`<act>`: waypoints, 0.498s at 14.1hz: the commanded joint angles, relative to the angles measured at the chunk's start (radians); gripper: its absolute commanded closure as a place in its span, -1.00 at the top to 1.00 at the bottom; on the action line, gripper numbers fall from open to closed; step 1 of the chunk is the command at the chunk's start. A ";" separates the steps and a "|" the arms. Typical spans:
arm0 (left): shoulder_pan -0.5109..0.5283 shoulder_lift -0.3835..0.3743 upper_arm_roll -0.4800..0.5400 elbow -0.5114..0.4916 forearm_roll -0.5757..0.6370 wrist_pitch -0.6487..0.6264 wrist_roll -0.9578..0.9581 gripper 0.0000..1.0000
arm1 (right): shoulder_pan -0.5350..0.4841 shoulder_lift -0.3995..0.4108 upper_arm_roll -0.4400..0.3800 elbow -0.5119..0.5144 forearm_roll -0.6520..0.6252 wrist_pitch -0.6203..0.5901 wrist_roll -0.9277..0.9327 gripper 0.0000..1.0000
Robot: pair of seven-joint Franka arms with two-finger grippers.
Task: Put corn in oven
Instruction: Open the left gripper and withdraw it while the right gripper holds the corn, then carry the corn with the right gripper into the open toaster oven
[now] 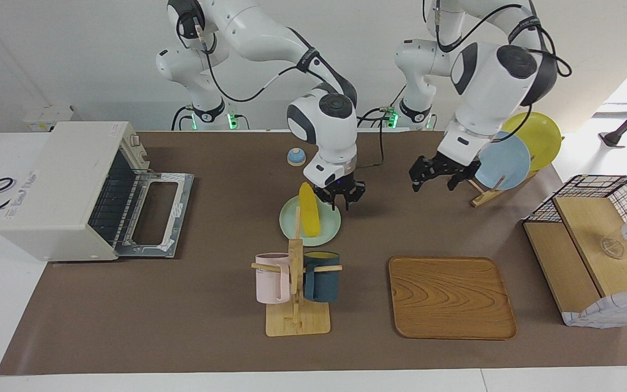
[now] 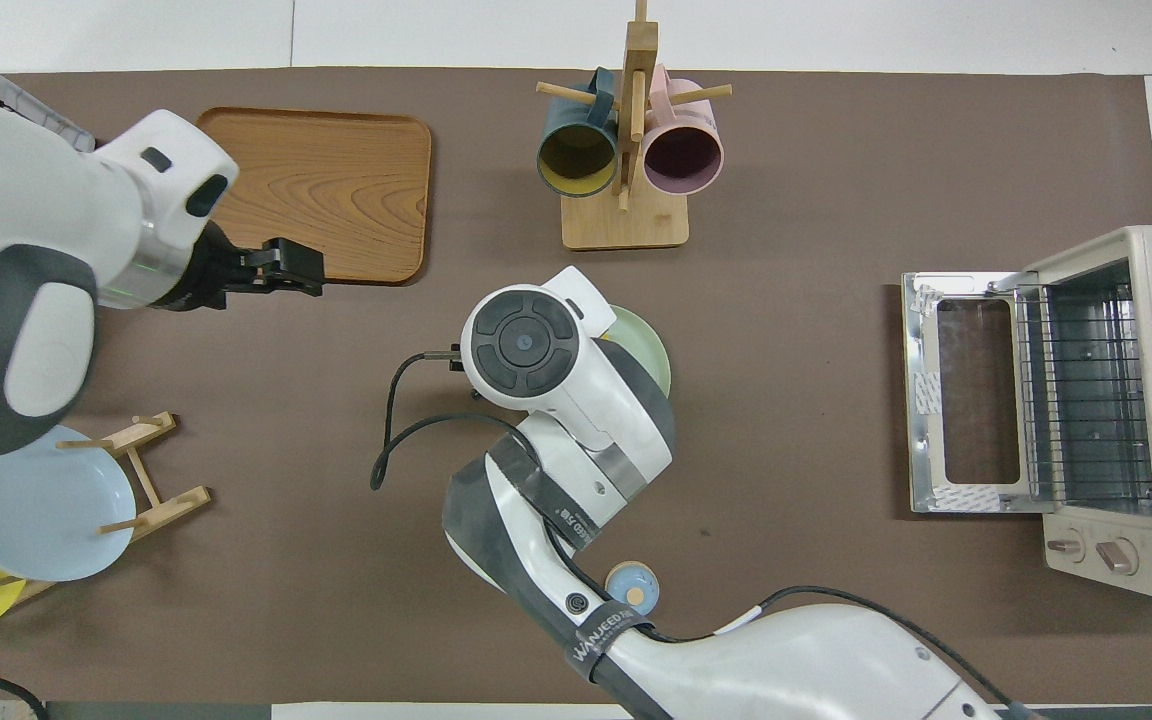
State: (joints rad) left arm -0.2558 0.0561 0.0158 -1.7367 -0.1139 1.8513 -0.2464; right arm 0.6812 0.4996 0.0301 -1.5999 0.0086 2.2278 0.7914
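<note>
The yellow corn [image 1: 308, 209] lies on a pale green plate [image 1: 330, 228] in the middle of the table. My right gripper [image 1: 340, 199] hangs open over the plate's edge, just beside the corn toward the left arm's end. In the overhead view the right arm's wrist hides the corn and only the plate's rim [image 2: 652, 352] shows. The off-white oven [image 1: 63, 185] stands at the right arm's end with its door [image 1: 155, 215] folded down open; it also shows in the overhead view [image 2: 1126, 400]. My left gripper [image 1: 435, 178] is open, empty and raised beside the plate rack.
A wooden mug rack [image 1: 296, 294] with a pink and a dark blue mug stands farther from the robots than the plate. There are also a wooden tray [image 1: 451, 296], a plate rack with a blue plate [image 1: 501, 159] and a yellow one, a wire-and-wood basket [image 1: 596, 245] and a small blue knob [image 1: 296, 157].
</note>
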 commanded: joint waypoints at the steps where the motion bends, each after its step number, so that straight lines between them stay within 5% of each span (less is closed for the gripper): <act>1: 0.078 0.002 -0.008 0.066 -0.024 -0.085 0.077 1.00 | -0.011 0.011 -0.003 -0.044 -0.016 0.058 0.008 -0.26; 7: 0.216 0.001 -0.005 0.150 0.066 -0.257 0.277 1.00 | 0.003 -0.021 -0.003 -0.182 -0.016 0.182 0.002 -0.26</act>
State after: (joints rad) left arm -0.0680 0.0550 0.0196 -1.6167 -0.0996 1.6516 -0.0193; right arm 0.6816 0.5223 0.0250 -1.7024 0.0073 2.3634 0.7920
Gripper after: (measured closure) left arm 0.000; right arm 0.630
